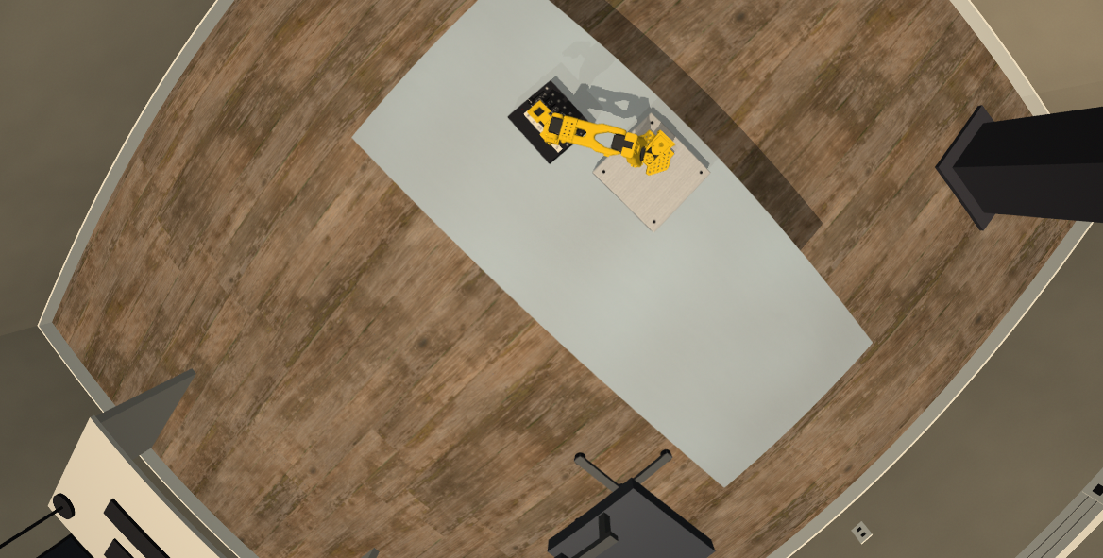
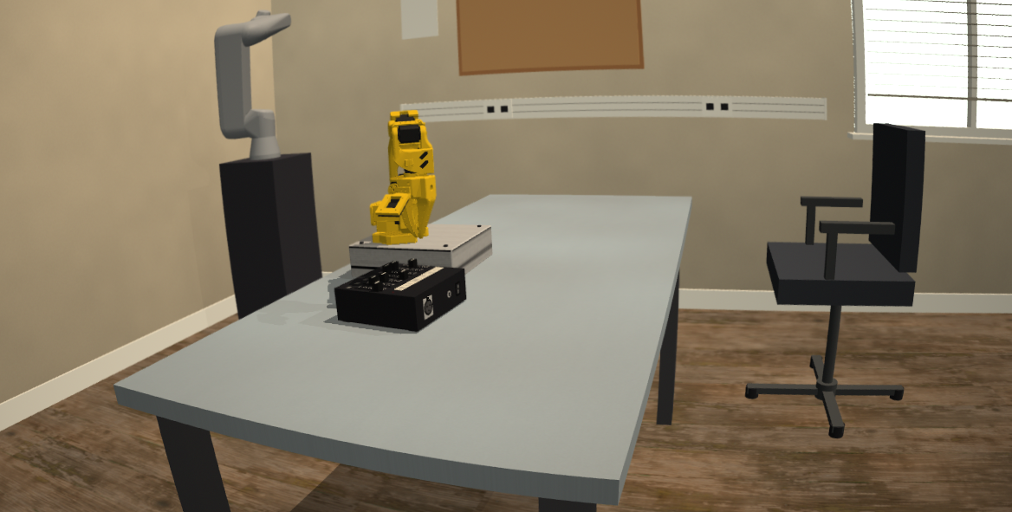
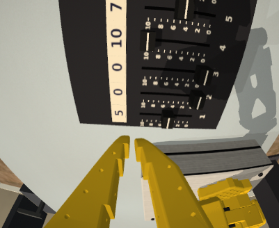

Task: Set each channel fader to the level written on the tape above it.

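The black lighting desk point(image 1: 549, 91) point(image 2: 399, 299) point(image 3: 89, 55) lies on the grey table point(image 1: 617, 307) point(image 2: 496, 353). In the wrist view its cream tape strip point(image 3: 117, 46) reads 5, 0, 0, 10, 7. The channel 1 fader point(image 3: 167, 119) sits near mid scale. The channel 2 fader point(image 3: 197, 100) and the channel 3 fader point(image 3: 203, 74) sit near 0. The channel 4 fader point(image 3: 149, 39) sits at 10. The channel 5 fader point(image 3: 187, 7) sits near 4. My gripper point(image 3: 130, 141) point(image 1: 544, 126) is shut and empty, raised above the desk's channel 1 end.
The arm's base stands on a pale mounting plate point(image 1: 655, 194) point(image 2: 431, 243) point(image 3: 209, 156) right beside the desk. A black pedestal point(image 2: 265, 224) with a grey arm stands off the table's left side. An office chair point(image 2: 849, 260) stands to the right.
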Controlling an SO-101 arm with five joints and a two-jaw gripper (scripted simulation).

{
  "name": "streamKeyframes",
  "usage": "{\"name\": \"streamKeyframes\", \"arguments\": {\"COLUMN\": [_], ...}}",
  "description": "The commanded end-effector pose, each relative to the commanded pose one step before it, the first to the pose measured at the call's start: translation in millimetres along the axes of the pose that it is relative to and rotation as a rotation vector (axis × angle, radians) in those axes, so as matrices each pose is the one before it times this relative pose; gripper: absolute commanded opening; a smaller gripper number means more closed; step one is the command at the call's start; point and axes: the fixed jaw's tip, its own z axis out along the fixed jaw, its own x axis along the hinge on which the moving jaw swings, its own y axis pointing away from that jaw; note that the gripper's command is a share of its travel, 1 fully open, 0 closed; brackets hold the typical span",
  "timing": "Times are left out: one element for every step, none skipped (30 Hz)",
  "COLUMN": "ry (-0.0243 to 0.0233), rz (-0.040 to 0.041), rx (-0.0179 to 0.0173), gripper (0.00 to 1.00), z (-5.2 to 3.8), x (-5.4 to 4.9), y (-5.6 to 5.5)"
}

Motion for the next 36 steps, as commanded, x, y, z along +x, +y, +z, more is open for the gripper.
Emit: {"name": "streamKeyframes", "arguments": {"ry": [0.01010, 0.00005, 0.00005, 0.00006, 0.00005, 0.00007, 0.00006, 0.00000, 0.00000, 0.00007, 0.00006, 0.00006, 0.00005, 0.00006, 0.00004, 0.00005, 0.00003, 0.00003, 0.00002, 0.00002, 0.00000, 0.00001, 0.00000, 0.00001, 0.00000, 0.00000, -0.00001, 0.00001, -0.00001, 0.00001, -0.00001, 0.00001, -0.00001, 0.00001, -0.00001, 0.00001], "rz": [0.00637, 0.00000, 0.00000, 0.00000, 0.00000, 0.00000, 0.00000, 0.00000, 0.00000, 0.00000, 0.00000, 0.00000, 0.00000, 0.00000, 0.00000, 0.00000, 0.00000, 0.00000, 0.00000, 0.00000, 0.00000, 0.00000, 0.00000, 0.00000, 0.00000, 0.00000, 0.00000, 0.00000, 0.00000, 0.00000, 0.00000, 0.00000, 0.00000, 0.00000, 0.00000, 0.00000], "rx": [0.00531, 0.00000, -0.00001, -0.00001, -0.00001, -0.00001, -0.00002, 0.00000, 0.00000, -0.00002, -0.00002, -0.00002, -0.00002, -0.00002, -0.00002, -0.00002, -0.00002, -0.00001, -0.00001, -0.00001, -0.00001, 0.00000, 0.00000, 0.00000, 0.00000, 0.00000, 0.00000, 0.00000, 0.00000, 0.00000, 0.00000, 0.00000, 0.00000, 0.00000, 0.00000, 0.00000], "gripper": [0.00, 0.00, 0.00, 0.00, 0.00, 0.00, 0.00, 0.00, 0.00, 0.00, 0.00, 0.00, 0.00, 0.00, 0.00, 0.00, 0.00, 0.00, 0.00, 0.00, 0.00, 0.00, 0.00, 0.00, 0.00, 0.00, 0.00, 0.00, 0.00, 0.00, 0.00, 0.00, 0.00, 0.00, 0.00, 0.00], "z": [0.534, 0.317, 0.399, 0.491, 0.582, 0.674, 0.755, 0.000, 0.000, 0.826, 0.876, 0.907, 0.910, 0.890, 0.841, 0.770, 0.676, 0.569, 0.450, 0.333, 0.219, 0.123, 0.047, 0.008, 0.000, 0.000, -0.001, 0.001, -0.001, 0.001, -0.001, 0.001, -0.001, 0.001, -0.001, 0.001], "x": [-8.26, -3.59, -3.92, -4.16, -4.31, -4.37, -4.34, 0.00, 0.00, -4.22, -4.02, -3.76, -3.44, -3.08, -2.70, -2.30, -1.91, -1.53, -1.16, -0.83, -0.54, -0.29, -0.12, -0.02, 0.00, 0.00, 0.00, 0.00, 0.00, 0.00, 0.00, 0.00, 0.00, 0.00, 0.00, 0.00], "y": [-6.86, -1.97, -2.29, -2.61, -2.91, -3.18, -3.40, 0.00, 0.00, -3.57, -3.66, -3.68, -3.60, -3.44, -3.20, -2.88, -2.50, -2.08, -1.64, -1.20, -0.79, -0.44, -0.17, -0.03, 0.00, 0.00, 0.00, 0.00, 0.00, 0.00, 0.00, 0.00, 0.00, 0.00, 0.00, 0.00]}}
